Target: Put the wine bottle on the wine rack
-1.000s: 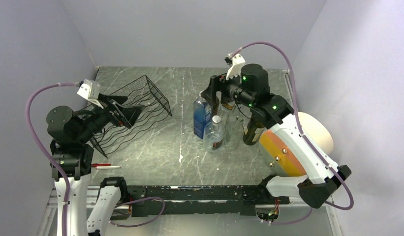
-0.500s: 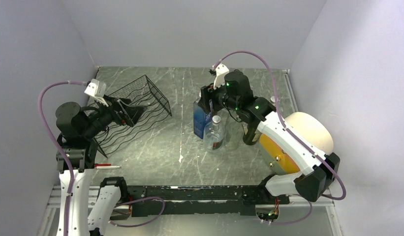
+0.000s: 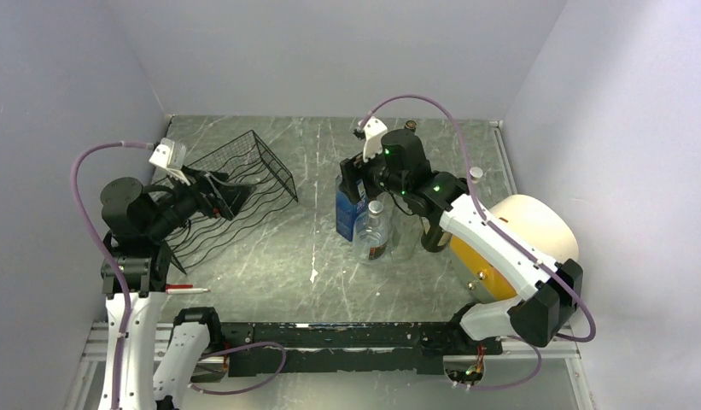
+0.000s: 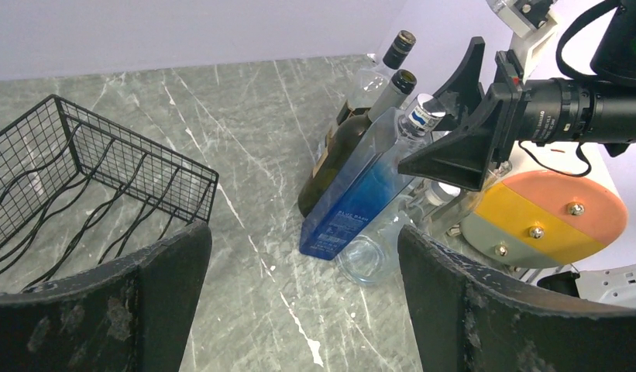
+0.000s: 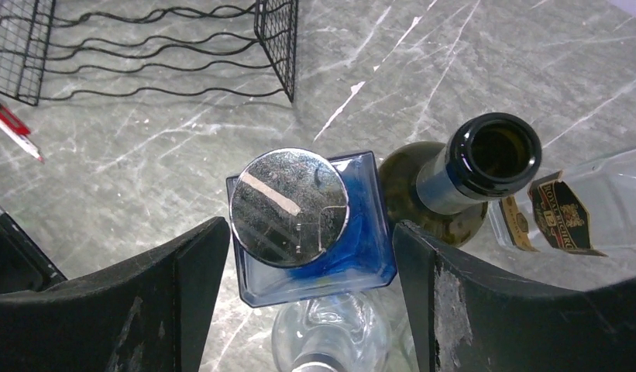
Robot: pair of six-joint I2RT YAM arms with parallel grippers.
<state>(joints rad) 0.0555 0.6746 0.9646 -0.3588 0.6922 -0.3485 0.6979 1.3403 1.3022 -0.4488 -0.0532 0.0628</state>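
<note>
The wine bottle (image 5: 462, 174), dark green with an open mouth, stands upright just behind a blue square bottle (image 5: 314, 240); it also shows in the left wrist view (image 4: 342, 151). In the top view my right arm hides it. My right gripper (image 5: 308, 225) is open, and its jaws straddle the air above the blue bottle's silver cap (image 5: 290, 207), beside the wine bottle; it also shows in the top view (image 3: 351, 171). The black wire wine rack (image 3: 261, 166) lies tilted at the left and also shows in the left wrist view (image 4: 74, 170). My left gripper (image 3: 231, 195) is open and empty at the rack's near edge.
A clear water bottle (image 3: 372, 231) stands in front of the blue bottle (image 3: 348, 205). A clear labelled bottle (image 5: 578, 209) and a dark bottle (image 3: 434, 232) stand to the right. A yellow-and-white round object (image 3: 534, 231) sits far right. A red pen (image 3: 180, 289) lies near left.
My right gripper has moved down towards the blue bottle's cap. My left arm has shifted slightly and stays at the rack.
</note>
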